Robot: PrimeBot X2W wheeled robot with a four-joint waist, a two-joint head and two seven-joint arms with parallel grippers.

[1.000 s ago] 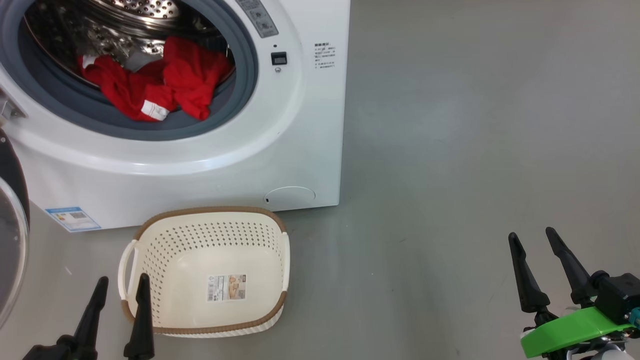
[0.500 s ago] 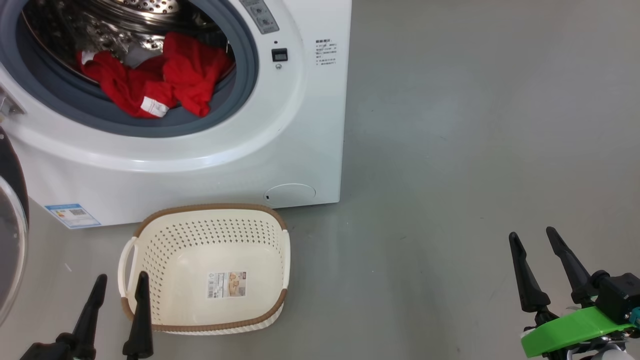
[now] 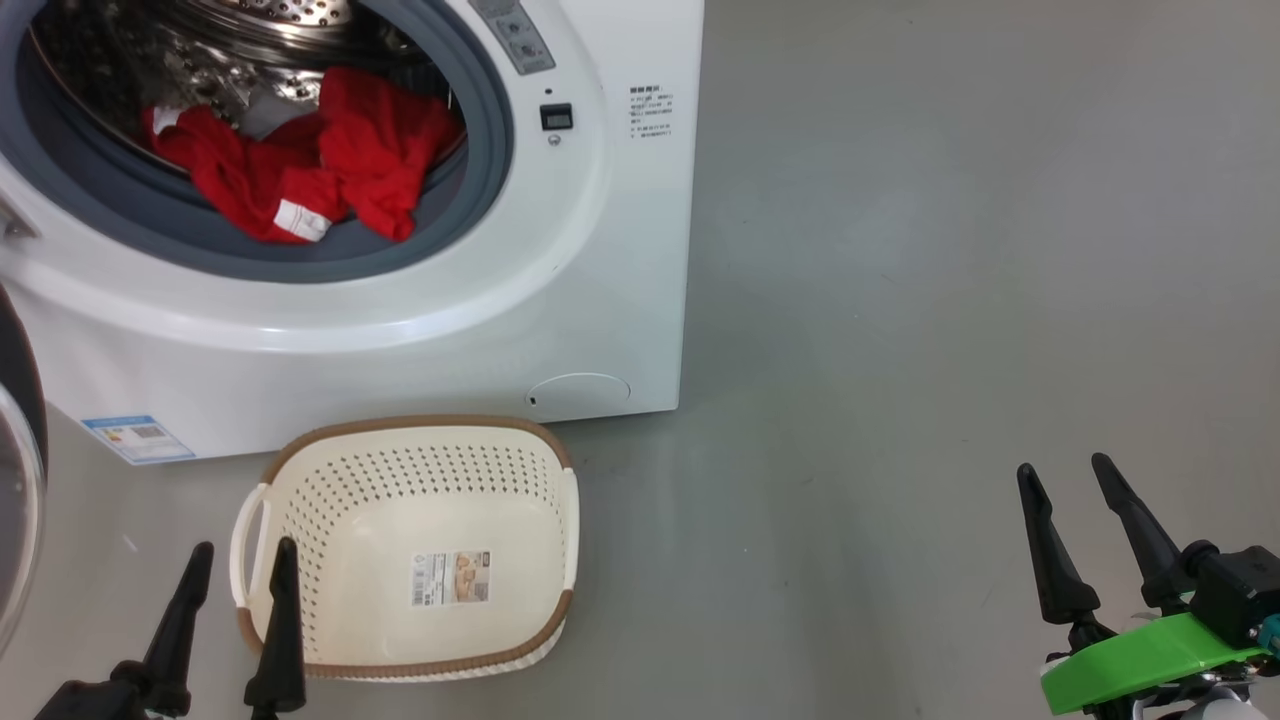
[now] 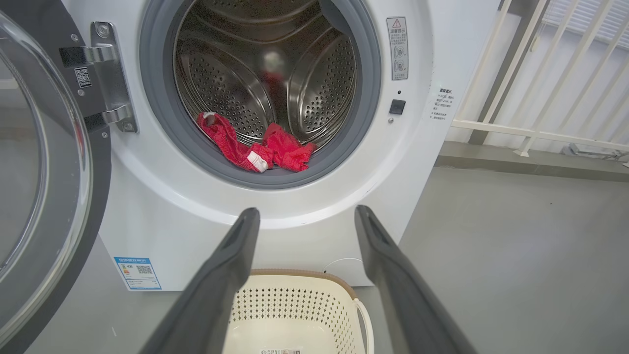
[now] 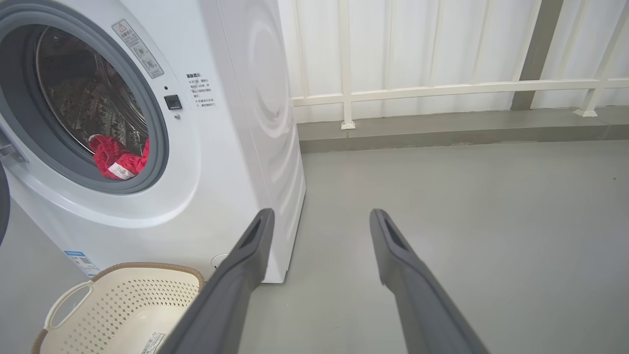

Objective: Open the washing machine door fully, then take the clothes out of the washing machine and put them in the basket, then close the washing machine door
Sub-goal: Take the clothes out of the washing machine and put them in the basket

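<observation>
Since the washing machine, the basket and the floor marks all drift together across the head view over the last second, the shift reads as the camera settling, not as anything being handled.

At the far left the washing machine door (image 4: 44, 172) stands swung wide on its hinge, well clear of the opening, so I judge the first step done. Just right of it, near the robot, the left gripper (image 3: 245, 560) hangs where it was a second ago, its fingers spread and holding nothing, beside the basket's left handle.

The clothes (image 3: 300, 170) lie as before: a red heap at the front of the steel drum (image 4: 265, 64), spilling onto the lower lip of the grey seal (image 3: 330, 260), white label toward the robot. The basket (image 3: 420, 425) sits empty on the floor (image 3: 950, 300), just in front of the washing machine (image 3: 560, 260) and below the opening.

Well apart at the near right, the right gripper (image 3: 1062, 468) is likewise unmoved, parted and empty.

Unloading has therefore not begun. The next move would be a reach into the drum, and the left arm looks the nearer one for it.
</observation>
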